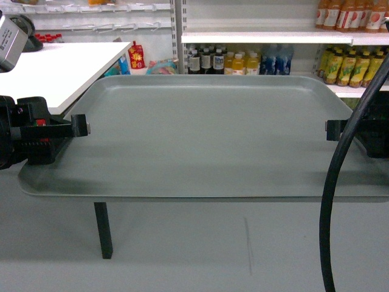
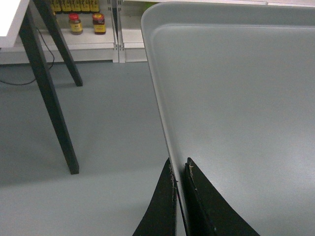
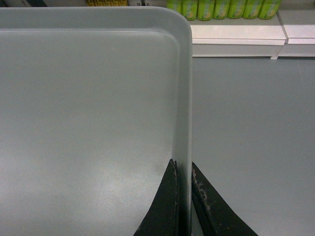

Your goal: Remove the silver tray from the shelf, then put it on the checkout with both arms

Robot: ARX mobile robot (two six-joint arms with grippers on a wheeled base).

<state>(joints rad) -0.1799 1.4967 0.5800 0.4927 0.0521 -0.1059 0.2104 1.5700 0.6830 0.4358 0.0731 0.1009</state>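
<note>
The left claw [image 2: 179, 169] is squeezed tight on the left rim of the silver tray [image 1: 206, 134] — one finger on the inside, one on the outside, with only the thin rim between them. The right claw [image 3: 183, 169] does the same on the right rim. Both claws bite near the middle of the short sides, across from each other, and each holds nothing but the rim.

The tray hangs in the air between the two arms, flat and level, with the grey floor [image 1: 182, 255] under it. It is off the shelf [image 1: 273, 38] and not yet on the desk [image 1: 55, 67], which stands to the left and a little behind.

The tray looks stiff and smooth. It does not bend, even held only at its edges. It is probably light, but it is wide, so it could tip if one arm goes faster than the other. The smooth rim may also slip — the grip is small. The short sides look like the right places to hold it.
</note>
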